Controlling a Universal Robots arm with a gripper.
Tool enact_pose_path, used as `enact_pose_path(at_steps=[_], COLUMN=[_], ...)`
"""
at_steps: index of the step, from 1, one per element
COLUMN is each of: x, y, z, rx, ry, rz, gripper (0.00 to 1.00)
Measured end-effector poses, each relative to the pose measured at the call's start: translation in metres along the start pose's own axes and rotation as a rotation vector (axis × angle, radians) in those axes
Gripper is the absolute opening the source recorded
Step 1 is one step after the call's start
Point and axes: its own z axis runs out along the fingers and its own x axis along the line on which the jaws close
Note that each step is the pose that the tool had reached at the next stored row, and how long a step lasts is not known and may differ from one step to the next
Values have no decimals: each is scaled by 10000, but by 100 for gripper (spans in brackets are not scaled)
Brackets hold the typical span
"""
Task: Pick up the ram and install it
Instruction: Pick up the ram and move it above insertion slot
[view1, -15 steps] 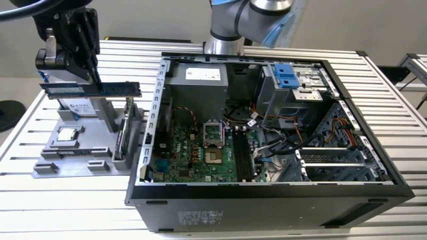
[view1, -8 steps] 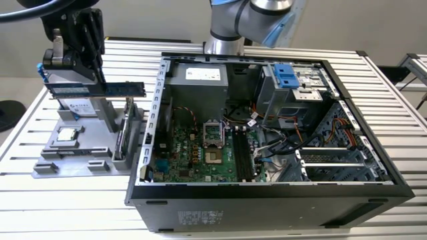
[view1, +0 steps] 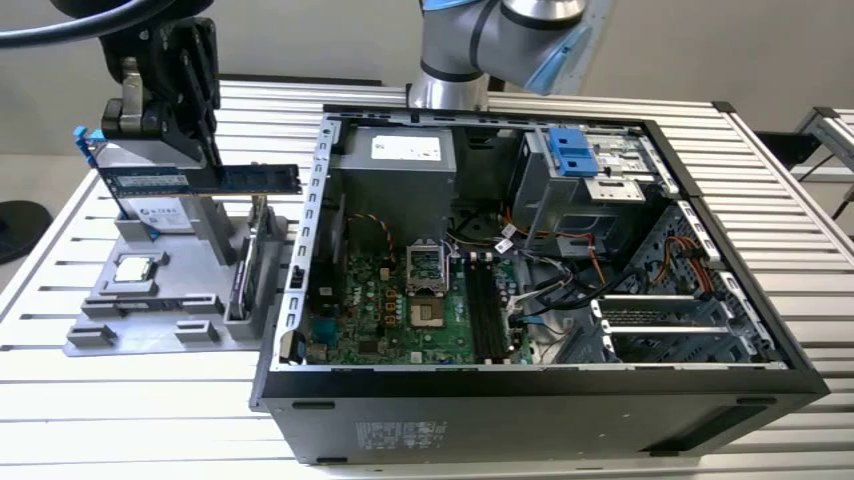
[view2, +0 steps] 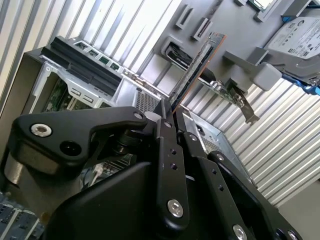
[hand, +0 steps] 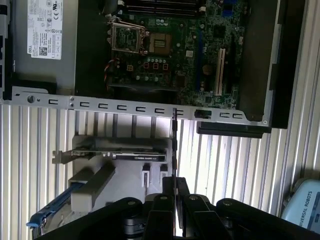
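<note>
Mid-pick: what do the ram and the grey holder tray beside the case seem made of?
The ram looks like circuit-board laminate, blue-green and matte, with dark chips. The holder tray looks like matte grey plastic, judging by its blocky, even-coloured slots; painted metal cannot be excluded.

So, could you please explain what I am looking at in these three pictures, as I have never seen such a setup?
This is one robot arm standing on a slatted metal table. The exterior view takes in the whole scene from off the arm. The two wrist views come from cameras that ride on the arm, near its gripper. On the table lies an open computer case with its motherboard exposed. Beside it is a grey parts stand that holds a hard drive. The gripper is shut on the ram, a thin circuit-board stick, and holds it in the air at the exterior view's left of the case.
</note>
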Motion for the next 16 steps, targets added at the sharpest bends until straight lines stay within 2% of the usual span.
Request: enact_pose_path(at_steps=[16], x=[-9], y=[146], z=[-4], rx=[6], ry=[1], rz=[0], gripper=[0])
